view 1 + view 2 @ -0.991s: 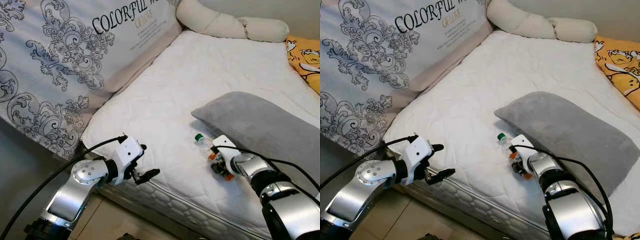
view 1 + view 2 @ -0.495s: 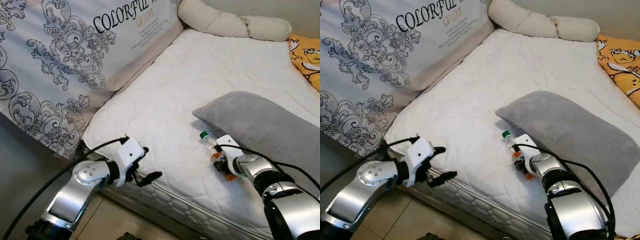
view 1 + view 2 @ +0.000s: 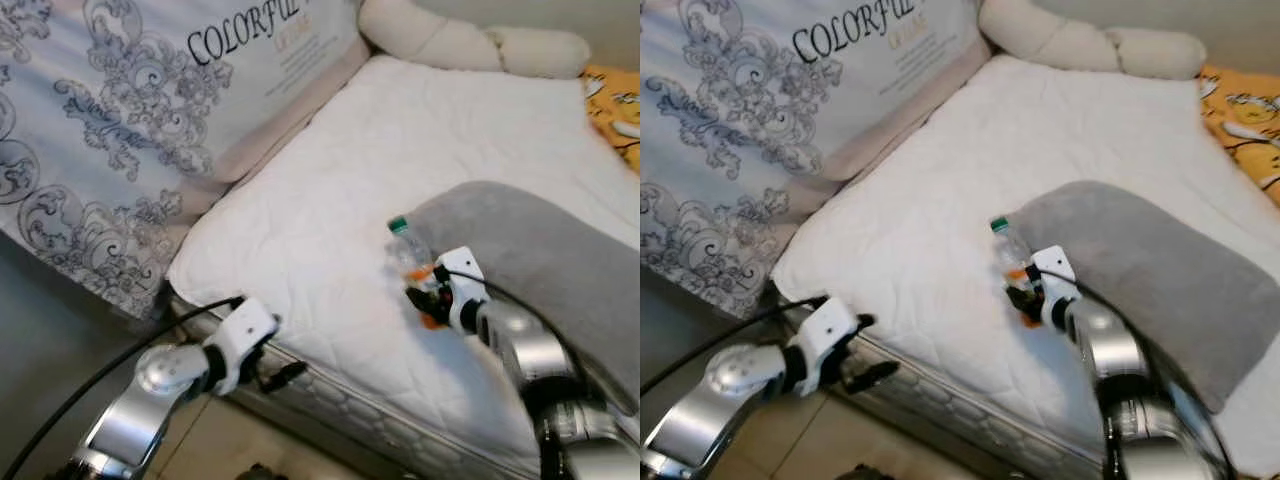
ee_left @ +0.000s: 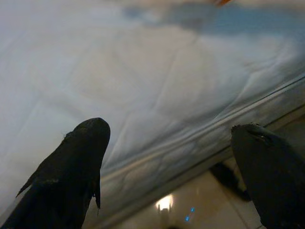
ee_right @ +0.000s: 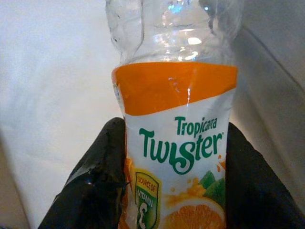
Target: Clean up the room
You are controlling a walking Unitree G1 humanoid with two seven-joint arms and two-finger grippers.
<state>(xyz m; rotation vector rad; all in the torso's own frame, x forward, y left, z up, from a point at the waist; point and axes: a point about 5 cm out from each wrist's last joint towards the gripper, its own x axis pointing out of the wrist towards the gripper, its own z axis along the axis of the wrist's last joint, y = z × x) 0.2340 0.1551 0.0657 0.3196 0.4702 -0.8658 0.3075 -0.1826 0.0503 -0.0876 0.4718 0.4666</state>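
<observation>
The right gripper (image 3: 425, 292) pinches an empty plastic juice bottle (image 5: 174, 143), one black finger (image 5: 93, 186) on each side of its orange and white label. The bottle stands nearly upright, green cap (image 3: 398, 224) on top, held just above the white mattress (image 3: 330, 190) and close against the left corner of a grey pillow (image 3: 540, 260). It looks clear and drained, so it is probably very light, and its thin walls would likely dent or slip under a hard squeeze; the labelled middle, where the gripper has it, seems the firmest place to hold. The left gripper (image 4: 167, 157) hangs low at the near edge of the bed, its two fingers spread wide with nothing between them, pointing at the quilted side of the mattress and a strip of tiled floor (image 4: 200, 205). Beyond, a large patterned cushion (image 3: 120, 130) printed with lettering leans along the left of the bed, a cream bolster (image 3: 460, 45) lies across its far end, and an orange cartoon-print cloth (image 3: 618, 100) sits at the far right.
</observation>
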